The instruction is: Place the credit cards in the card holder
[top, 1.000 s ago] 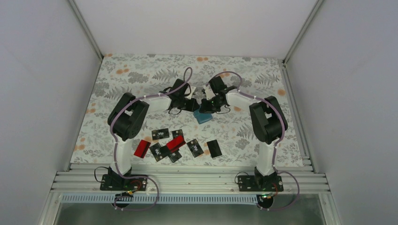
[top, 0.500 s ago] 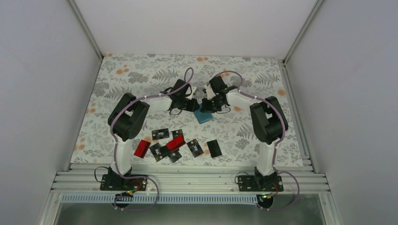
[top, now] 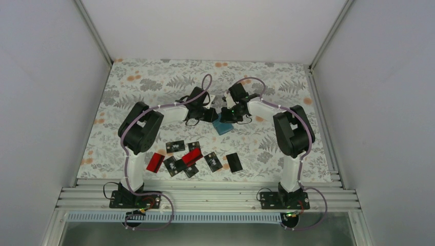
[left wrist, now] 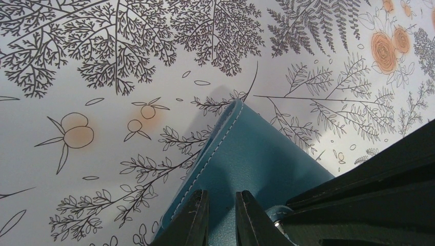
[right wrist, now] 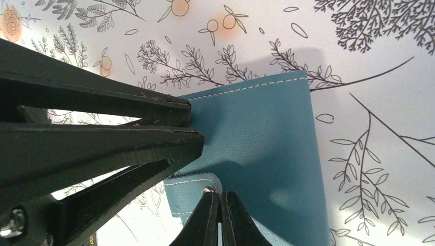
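both arms are reaching in to the middle of the table (top: 154, 82), meeting over the card holder (top: 224, 127). the teal card holder is sitting about mid-table, just on the near side of the two grippers, well apart from the credit cards (top: 234, 162).

the left gripper (top: 212, 114) is coming in from the left. in the left wrist view the left gripper (left wrist: 222, 195) is showing a narrow gap between its fingers (left wrist: 197, 220), with the teal card holder (left wrist: 256, 159) filling that gap, but it is not pinching the holder's edge. the white stitching is running along the edge up to a corner that is pointing away from the camera. a shadow is falling on the floral cloth beside that corner; cannot tell if that end is touching the cloth.

the right gripper (top: 228, 116) is coming in from the right. in the right wrist view the right gripper (right wrist: 219, 196) is holding its fingers pressed together, tips sitting at the stitched edge of a small inner flap of the card holder (right wrist: 261, 133). cannot tell if a layer is caught between them. the left gripper's black fingers are showing big on the left of that view, tips apart at the holder's left edge.

the credit cards are lying scattered near the front edge of the table, between the two arm bases: two red ones and several black ones with white print, some overlapping in the middle of the bunch, one plain black one off to the right. a bit of a black one is showing at the bottom left of the right wrist view.
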Robot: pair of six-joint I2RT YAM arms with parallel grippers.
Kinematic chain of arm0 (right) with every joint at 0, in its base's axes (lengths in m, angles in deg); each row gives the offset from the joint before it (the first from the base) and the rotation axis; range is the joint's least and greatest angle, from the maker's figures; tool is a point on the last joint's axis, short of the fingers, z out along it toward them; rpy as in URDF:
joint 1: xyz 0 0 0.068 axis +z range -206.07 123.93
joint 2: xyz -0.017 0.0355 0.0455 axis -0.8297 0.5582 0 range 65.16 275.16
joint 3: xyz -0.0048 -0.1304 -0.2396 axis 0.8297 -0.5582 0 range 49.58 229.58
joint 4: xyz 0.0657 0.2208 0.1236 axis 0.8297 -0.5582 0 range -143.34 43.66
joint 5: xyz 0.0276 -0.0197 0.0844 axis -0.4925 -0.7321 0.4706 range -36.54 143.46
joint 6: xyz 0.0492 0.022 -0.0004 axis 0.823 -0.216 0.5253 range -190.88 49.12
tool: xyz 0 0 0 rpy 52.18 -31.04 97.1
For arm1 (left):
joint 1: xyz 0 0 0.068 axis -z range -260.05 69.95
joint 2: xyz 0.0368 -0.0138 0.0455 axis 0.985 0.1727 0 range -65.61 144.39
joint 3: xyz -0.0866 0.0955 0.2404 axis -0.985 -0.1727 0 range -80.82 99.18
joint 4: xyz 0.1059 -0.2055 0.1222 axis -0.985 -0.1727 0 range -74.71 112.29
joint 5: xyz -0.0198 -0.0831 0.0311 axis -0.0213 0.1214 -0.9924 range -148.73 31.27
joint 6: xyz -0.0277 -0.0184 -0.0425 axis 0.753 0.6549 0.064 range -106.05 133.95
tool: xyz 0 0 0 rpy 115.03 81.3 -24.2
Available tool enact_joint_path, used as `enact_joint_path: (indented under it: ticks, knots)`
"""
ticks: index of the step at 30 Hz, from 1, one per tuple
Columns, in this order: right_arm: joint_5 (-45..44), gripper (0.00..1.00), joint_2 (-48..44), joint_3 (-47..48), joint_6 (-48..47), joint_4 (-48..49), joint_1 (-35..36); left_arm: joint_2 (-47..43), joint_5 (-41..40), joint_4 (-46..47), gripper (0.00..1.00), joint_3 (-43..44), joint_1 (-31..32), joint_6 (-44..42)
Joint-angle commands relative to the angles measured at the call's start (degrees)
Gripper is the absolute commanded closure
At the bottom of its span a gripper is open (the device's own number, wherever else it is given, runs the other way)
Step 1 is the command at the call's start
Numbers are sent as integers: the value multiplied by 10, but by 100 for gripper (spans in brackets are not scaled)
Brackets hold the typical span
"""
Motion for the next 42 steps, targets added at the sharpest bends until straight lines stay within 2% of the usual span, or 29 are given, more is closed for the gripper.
enact_joint_path:
  ticks: [1,14,20,33,42]
  knots:
    - [-32,95,-8,-18,8,-26,-6,22,-38,-52,85,-17,2,-12]
    - [-47,95,9,-40,17,-35,-6,22,-42,-53,85,-15,2,-16]
    - [-28,95,12,-33,18,-49,-6,23,-46,-56,85,-14,1,-20]
    - [-17,96,62,-34,30,-93,-7,23,-58,-60,85,-7,3,-25]
    - [-46,96,112,-28,37,-142,-6,22,-70,-70,85,13,16,-24]
